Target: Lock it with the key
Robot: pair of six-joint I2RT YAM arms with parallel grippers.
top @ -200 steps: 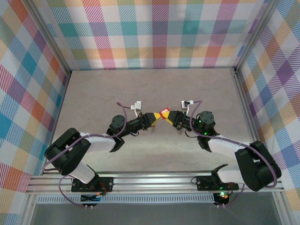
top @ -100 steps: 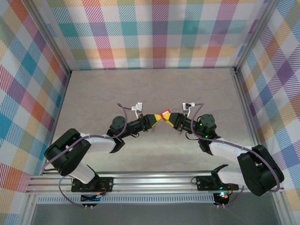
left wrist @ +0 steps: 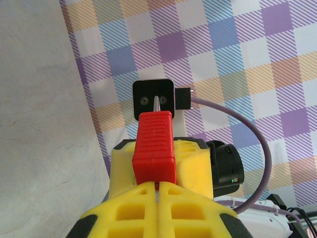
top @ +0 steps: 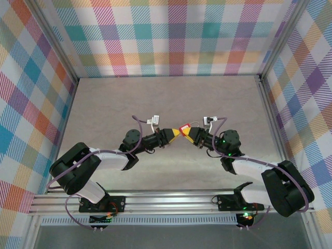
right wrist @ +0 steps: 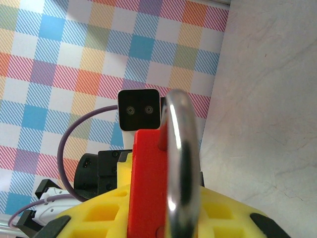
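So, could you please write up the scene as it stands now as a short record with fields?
padlock: red, silver shackle, held in the air over the table
right gripper: shut on the padlock's body
left gripper: shut, tips at the padlock's end opposite the shackle
key: hidden, cannot tell where it sits
arms: meeting tip to tip near the table's middle
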